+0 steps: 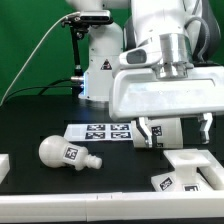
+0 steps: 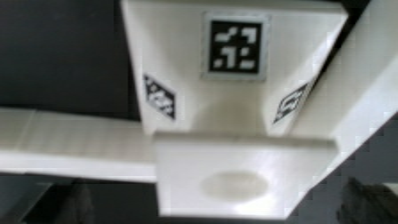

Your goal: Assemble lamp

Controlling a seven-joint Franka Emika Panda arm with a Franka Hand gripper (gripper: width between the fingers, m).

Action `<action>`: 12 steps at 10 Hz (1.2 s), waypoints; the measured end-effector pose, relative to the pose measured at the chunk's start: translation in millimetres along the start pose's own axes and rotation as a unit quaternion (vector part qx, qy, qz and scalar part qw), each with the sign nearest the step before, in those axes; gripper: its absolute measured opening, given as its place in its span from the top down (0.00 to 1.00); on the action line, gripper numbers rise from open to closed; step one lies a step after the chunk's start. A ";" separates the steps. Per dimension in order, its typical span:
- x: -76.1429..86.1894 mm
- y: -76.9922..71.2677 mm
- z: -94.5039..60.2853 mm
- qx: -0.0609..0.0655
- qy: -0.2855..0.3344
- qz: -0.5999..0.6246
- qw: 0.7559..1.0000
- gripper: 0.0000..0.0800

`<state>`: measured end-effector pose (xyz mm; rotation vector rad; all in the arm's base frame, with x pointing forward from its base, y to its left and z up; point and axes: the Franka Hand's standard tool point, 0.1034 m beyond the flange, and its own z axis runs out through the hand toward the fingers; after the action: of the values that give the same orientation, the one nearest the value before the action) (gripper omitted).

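The bulb [image 1: 63,152] lies on its side on the black table at the exterior view's left, screw neck pointing right, far from my gripper. The angular base [image 1: 195,162] sits at the front right. In the wrist view the base [image 2: 231,110] fills the frame, with tags on its faces and a round socket [image 2: 231,184]. My gripper [image 1: 177,137] hangs over the base's far end, fingers wide apart and gripping nothing. Its dark fingertips [image 2: 365,200] stand on either side of the socket block in the wrist view [image 2: 205,205]. A white tagged part [image 1: 160,131] shows by the fingers; I cannot tell whether it is the shade.
The marker board [image 1: 104,131] lies flat at the table's middle, just left of the gripper. A white block [image 1: 3,165] sits at the left edge. The white robot pedestal [image 1: 100,62] stands at the back. A white bar [image 2: 63,140] runs beside the base in the wrist view.
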<state>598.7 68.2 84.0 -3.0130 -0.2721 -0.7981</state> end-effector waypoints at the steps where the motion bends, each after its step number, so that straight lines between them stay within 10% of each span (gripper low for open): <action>1: 7.3 15.2 -15.6 0.000 -0.013 0.001 1.000 0.13; 3: 9.1 47.9 -39.0 0.001 -0.048 -0.003 0.999 0.13; 5: 17.5 73.5 -27.5 0.003 -0.067 -0.019 0.998 0.13; 9: 14.3 67.2 -26.4 0.005 -0.068 -0.018 0.997 0.13; 12: -10.1 87.1 -26.7 0.033 -0.163 0.003 0.986 0.13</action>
<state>591.9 -20.8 105.1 -3.0655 -0.2841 -0.2849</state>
